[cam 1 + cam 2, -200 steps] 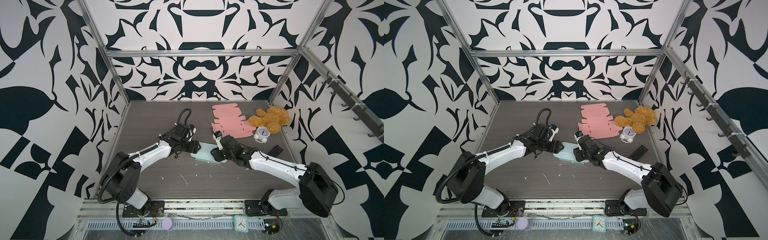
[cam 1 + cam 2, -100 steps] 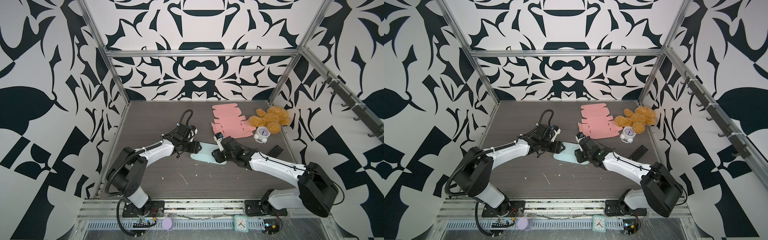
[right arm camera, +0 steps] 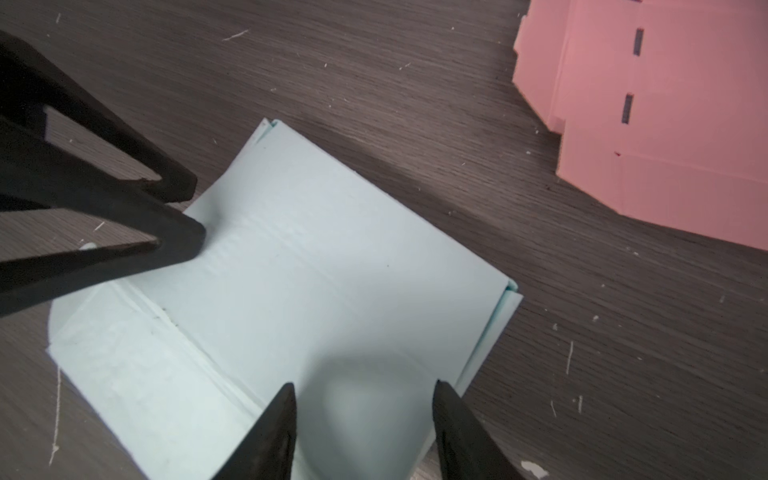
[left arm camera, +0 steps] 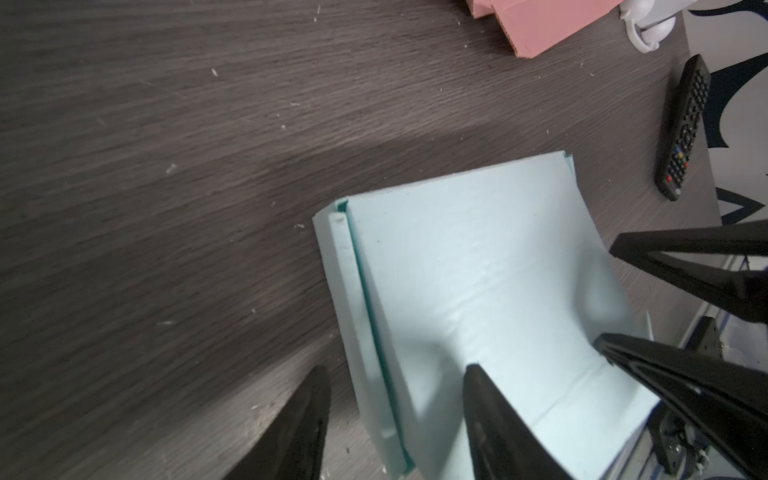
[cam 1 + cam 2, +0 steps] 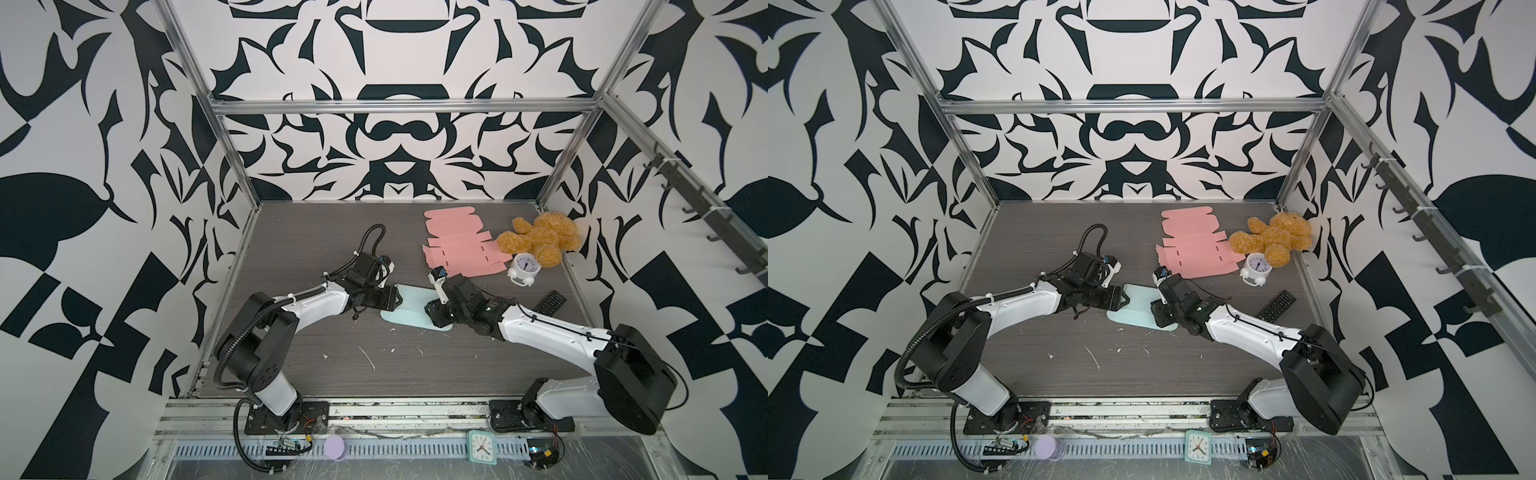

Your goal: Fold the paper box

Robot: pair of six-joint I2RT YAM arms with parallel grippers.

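Paper box [image 5: 410,308] lies mid-table, pale blue, flaps folded in. Left gripper [image 4: 395,370] straddles an edge at its left end, jaws apart. Right gripper [image 3: 365,384], jaws apart too, sits over its right end, bracing both ends, I'd say. Pink blanks [image 5: 457,257] lie far right.

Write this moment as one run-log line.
left gripper: open, astride edge of light blue paper box | right gripper: open, over box
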